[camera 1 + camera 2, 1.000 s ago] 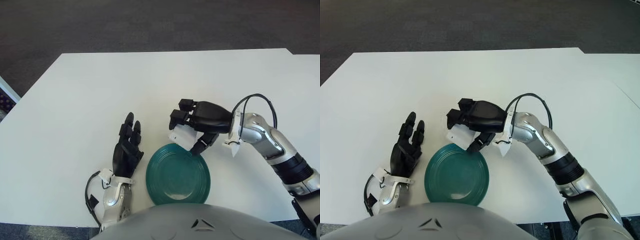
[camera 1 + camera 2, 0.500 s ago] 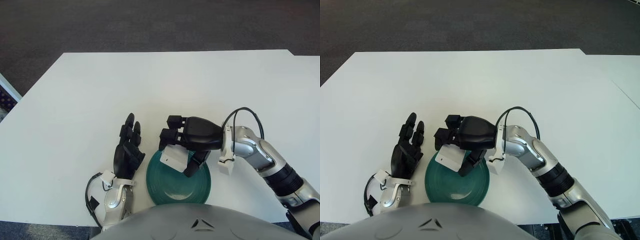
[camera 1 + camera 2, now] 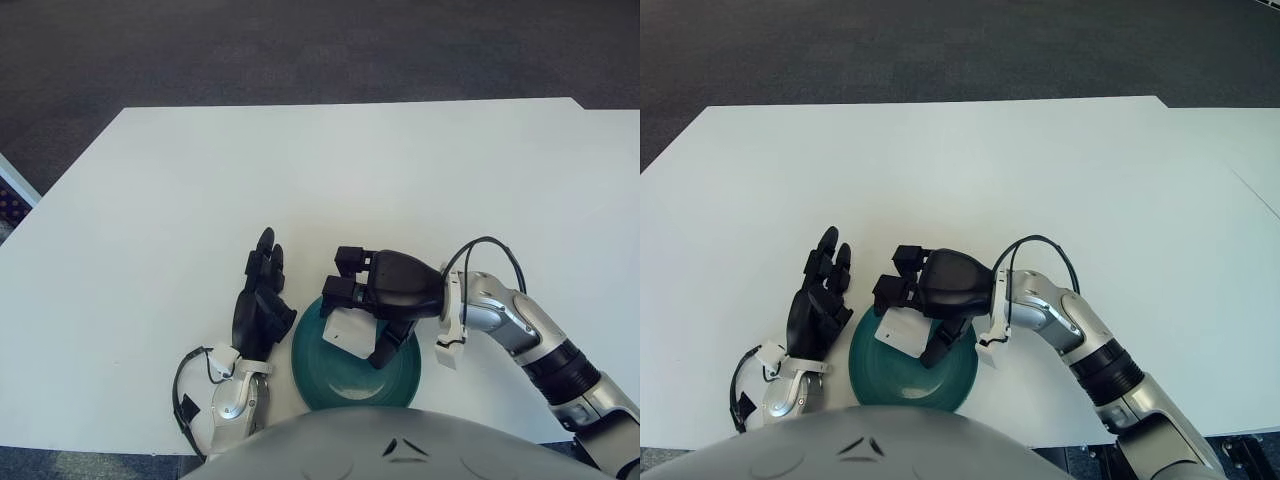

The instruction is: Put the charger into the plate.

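A dark green plate [image 3: 352,372] lies on the white table [image 3: 320,180] near its front edge. My right hand [image 3: 368,312] is over the plate's far part, its fingers shut on a white block-shaped charger [image 3: 346,332]. The charger hangs low over the plate's inside; whether it touches the plate I cannot tell. It also shows in the right eye view [image 3: 901,333]. My left hand [image 3: 258,308] is held above the table just left of the plate, fingers extended and holding nothing.
The table's left edge runs diagonally at the left, with dark carpet [image 3: 300,50] beyond the far edge. A black cable [image 3: 485,245] loops above my right wrist.
My right hand has carried the charger from the plate's far rim toward me and lowered it over the plate's inside. The left hand has shifted slightly.
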### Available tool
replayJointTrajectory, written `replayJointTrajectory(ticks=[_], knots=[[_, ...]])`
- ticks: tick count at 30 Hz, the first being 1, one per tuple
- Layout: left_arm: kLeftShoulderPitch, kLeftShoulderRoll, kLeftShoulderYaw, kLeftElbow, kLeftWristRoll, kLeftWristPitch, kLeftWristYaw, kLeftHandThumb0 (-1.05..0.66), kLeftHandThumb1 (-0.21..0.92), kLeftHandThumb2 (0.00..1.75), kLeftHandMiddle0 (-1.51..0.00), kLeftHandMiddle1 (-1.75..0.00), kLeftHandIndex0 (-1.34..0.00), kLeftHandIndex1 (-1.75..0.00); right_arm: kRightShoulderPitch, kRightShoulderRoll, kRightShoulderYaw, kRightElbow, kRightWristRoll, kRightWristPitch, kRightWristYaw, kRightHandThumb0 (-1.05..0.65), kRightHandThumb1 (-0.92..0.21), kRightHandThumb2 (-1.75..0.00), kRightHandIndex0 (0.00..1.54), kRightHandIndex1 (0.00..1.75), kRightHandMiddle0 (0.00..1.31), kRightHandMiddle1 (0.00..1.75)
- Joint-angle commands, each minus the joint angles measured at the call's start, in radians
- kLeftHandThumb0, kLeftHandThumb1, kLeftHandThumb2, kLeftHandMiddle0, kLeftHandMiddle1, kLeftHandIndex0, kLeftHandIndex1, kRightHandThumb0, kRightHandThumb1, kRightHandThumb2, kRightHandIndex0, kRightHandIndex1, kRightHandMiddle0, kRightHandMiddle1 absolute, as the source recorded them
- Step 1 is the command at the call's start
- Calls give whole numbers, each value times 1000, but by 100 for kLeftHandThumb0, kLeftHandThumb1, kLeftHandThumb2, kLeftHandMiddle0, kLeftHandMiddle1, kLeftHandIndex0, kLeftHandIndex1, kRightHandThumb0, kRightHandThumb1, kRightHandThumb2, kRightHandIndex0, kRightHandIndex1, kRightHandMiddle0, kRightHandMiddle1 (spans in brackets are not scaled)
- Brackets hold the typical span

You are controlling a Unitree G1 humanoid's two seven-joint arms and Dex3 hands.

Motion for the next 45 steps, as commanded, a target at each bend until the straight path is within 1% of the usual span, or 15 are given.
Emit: replayJointTrajectory(ticks=[1, 7, 8, 10, 11, 12, 13, 14, 16, 20, 21, 24, 27, 34, 45], knots=[[16, -17, 2, 92, 0, 20, 8, -105, 92, 126, 0, 0, 0, -17, -4, -20, -10, -17, -7, 18, 19, -56, -92, -84, 99, 175, 74, 175], [8, -17, 4, 104, -13, 8, -4, -105, 92, 126, 0, 0, 0, -17, -8, -13, 20, -67, 5, 85, 89, -54, -92, -83, 101, 175, 70, 175], [7, -18, 3, 104, -15, 3, -7, -105, 92, 125, 0, 0, 0, -17, -9, -14, 24, -69, 11, 93, 98, -56, -92, -84, 98, 175, 62, 175], [5, -18, 2, 107, -24, -5, -16, -105, 92, 124, 0, 0, 0, -16, -8, -10, 25, -70, 15, 106, 105, -58, -92, -85, 94, 175, 53, 175], [5, -18, 2, 108, -28, -6, -20, -105, 92, 124, 0, 0, 0, -16, -6, -7, 25, -70, 14, 110, 104, -63, -92, -87, 82, 175, 40, 174], [5, -19, 2, 107, -40, -4, -29, -105, 92, 124, 0, 0, 0, -16, -8, -6, 25, -66, 14, 108, 103, -67, -92, -88, 73, 175, 32, 173], [5, -19, 2, 106, -48, -2, -36, -105, 92, 123, 0, 0, 0, -16, -9, -7, 26, -63, 14, 106, 101, -72, -92, -90, 57, 175, 24, 171], [6, -20, 2, 106, -53, 0, -40, -105, 92, 123, 0, 0, 0, -16, -10, -7, 27, -61, 14, 104, 101, -74, -92, -90, 51, 175, 21, 170], [8, -26, 4, 101, -90, 14, -62, -105, 92, 123, 0, 0, 0, -15, -14, -13, 30, -50, 18, 89, 97, -81, -92, -93, 33, 174, 12, 165], [13, -37, 8, 92, -150, 32, -100, -105, 92, 123, 0, 0, 0, -14, -21, -21, 28, -30, 16, 47, 76, -88, -92, -95, 19, 165, 5, 155], [14, -39, 9, 91, -157, 29, -106, -105, 92, 123, 0, 0, 0, -13, -20, -23, 24, -26, 10, 32, 65, -90, -92, -94, 18, 156, 3, 148], [11, -39, 10, 96, -159, 18, -113, -105, 92, 123, 0, 0, 0, -12, -15, -29, 6, -6, -22, -7, 22, -92, -92, -92, 18, 143, 1, 139], [11, -39, 10, 97, -156, 12, -117, -105, 92, 123, 0, 0, 0, -12, -17, -26, -5, 6, -50, -33, -11, -93, -92, -91, 19, 139, 0, 135], [6, -34, 14, 104, -162, 15, -134, -104, 92, 123, -1, 0, 0, -14, -22, -7, -28, 30, -158, -79, -124, -91, -92, -85, 20, 145, 0, 135], [1, -40, 27, 101, -233, 54, -184, -104, 92, 122, -1, 0, 0, -15, -30, 4, -22, 62, -212, -89, -207, -86, -92, -83, 24, 128, 0, 130]])
